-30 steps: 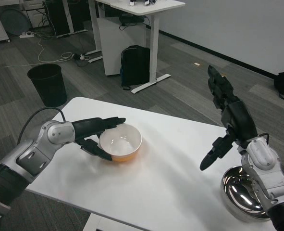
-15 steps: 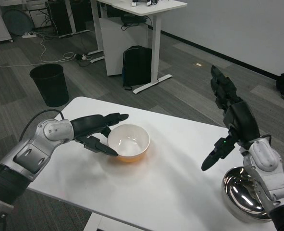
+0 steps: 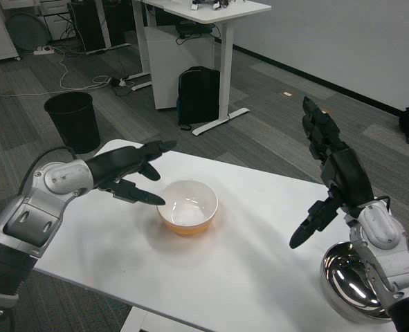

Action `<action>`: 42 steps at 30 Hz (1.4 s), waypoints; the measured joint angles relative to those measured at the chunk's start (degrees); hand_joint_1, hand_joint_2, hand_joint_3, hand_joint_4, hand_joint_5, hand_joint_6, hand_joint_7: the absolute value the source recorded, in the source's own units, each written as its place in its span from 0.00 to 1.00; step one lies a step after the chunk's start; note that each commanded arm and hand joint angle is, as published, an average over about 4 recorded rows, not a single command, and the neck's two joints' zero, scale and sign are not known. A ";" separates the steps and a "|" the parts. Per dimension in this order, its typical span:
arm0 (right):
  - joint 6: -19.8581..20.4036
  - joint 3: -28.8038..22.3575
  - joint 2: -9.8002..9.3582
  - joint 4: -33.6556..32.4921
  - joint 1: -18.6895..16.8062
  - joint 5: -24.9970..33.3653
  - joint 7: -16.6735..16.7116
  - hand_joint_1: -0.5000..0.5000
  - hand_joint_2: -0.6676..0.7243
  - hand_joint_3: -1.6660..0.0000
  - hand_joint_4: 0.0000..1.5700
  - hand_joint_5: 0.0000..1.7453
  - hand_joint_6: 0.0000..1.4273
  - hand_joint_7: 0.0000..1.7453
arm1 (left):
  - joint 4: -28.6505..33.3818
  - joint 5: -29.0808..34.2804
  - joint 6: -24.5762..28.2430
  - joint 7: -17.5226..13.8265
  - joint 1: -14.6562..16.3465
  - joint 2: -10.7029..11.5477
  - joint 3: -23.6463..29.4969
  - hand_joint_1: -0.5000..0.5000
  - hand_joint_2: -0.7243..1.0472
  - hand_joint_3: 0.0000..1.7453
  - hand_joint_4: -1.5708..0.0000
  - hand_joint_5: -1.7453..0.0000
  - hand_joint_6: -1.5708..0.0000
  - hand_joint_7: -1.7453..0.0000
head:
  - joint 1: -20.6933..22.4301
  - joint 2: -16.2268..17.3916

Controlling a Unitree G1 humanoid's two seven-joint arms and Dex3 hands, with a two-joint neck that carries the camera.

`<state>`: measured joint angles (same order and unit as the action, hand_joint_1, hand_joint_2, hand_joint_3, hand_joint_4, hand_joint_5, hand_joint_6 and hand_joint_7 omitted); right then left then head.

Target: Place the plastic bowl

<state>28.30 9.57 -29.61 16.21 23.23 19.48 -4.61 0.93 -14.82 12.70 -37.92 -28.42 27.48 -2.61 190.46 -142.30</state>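
The bowl (image 3: 188,207) sits upright on the counter (image 3: 239,263), near its middle. Left hand (image 3: 124,173) hovers just beside it — fingers spread, holding nothing. Right hand (image 3: 332,169) is raised well apart, also spread — above a steel bowl (image 3: 353,280) at the counter's right edge.

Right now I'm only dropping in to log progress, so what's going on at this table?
The orange plastic bowl with a white inside sits upright on the white table, and nothing holds it. The robot's left hand is open just beside it, fingers apart and off the rim. The right hand is raised and open over the table's right side, above a shiny metal bowl at the edge.
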 measured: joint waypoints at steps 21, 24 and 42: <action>4.43 0.03 0.03 0.67 0.04 1.25 1.37 0.04 0.77 1.00 0.00 0.00 0.00 0.00 | 6.84 26.74 -17.36 10.57 0.29 -5.41 14.73 0.00 1.00 0.00 1.00 0.41 1.00 1.00 | -5.39 -8.19; 4.97 0.04 0.05 1.02 0.07 1.34 1.82 0.04 0.77 1.00 0.00 0.00 0.00 0.00 | 5.26 32.05 -21.26 13.07 0.31 -6.10 13.44 0.00 1.00 0.01 1.00 0.41 1.00 1.00 | -5.95 -8.83; 9.01 0.20 0.06 1.88 0.54 3.11 4.32 0.05 0.82 1.00 0.00 0.00 0.00 0.00 | 2.10 40.89 -22.67 13.91 0.70 -6.95 10.34 0.00 1.00 0.01 1.00 0.47 1.00 1.00 | -8.60 -11.86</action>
<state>37.31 9.77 -29.54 18.09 23.77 22.59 -0.29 3.03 26.07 -9.97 -24.01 -27.72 20.53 7.73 181.86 -154.15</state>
